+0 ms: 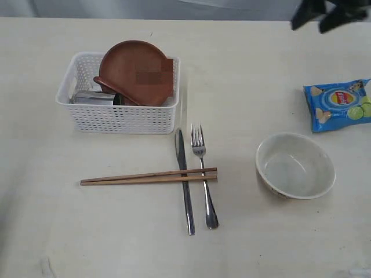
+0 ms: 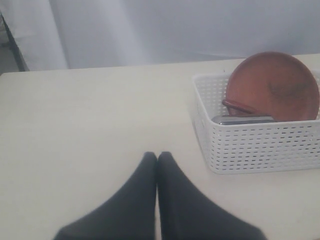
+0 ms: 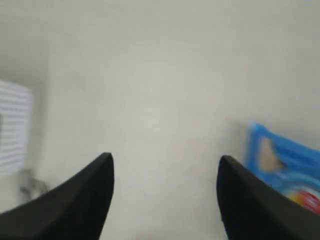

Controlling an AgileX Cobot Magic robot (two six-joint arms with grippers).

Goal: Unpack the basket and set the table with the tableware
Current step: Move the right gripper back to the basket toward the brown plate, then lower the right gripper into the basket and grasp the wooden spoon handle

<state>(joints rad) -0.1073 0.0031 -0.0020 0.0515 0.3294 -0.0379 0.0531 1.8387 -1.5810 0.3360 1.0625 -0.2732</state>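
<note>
The white lattice basket stands at the back left of the beige table. Inside it the round brown plate leans upright over a steel cup and a dark wooden spoon. In front lie a steel knife and fork, side by side, with wooden chopsticks laid across them. The cream bowl sits upright to the right. My right gripper hangs open at the far right edge, well above the table. My left gripper is shut and empty, well short of the basket, toward the front left; the exterior view does not show it.
A blue chip bag lies at the right edge behind the bowl; its corner shows in the right wrist view. A grey curtain hangs behind the table's far edge.
</note>
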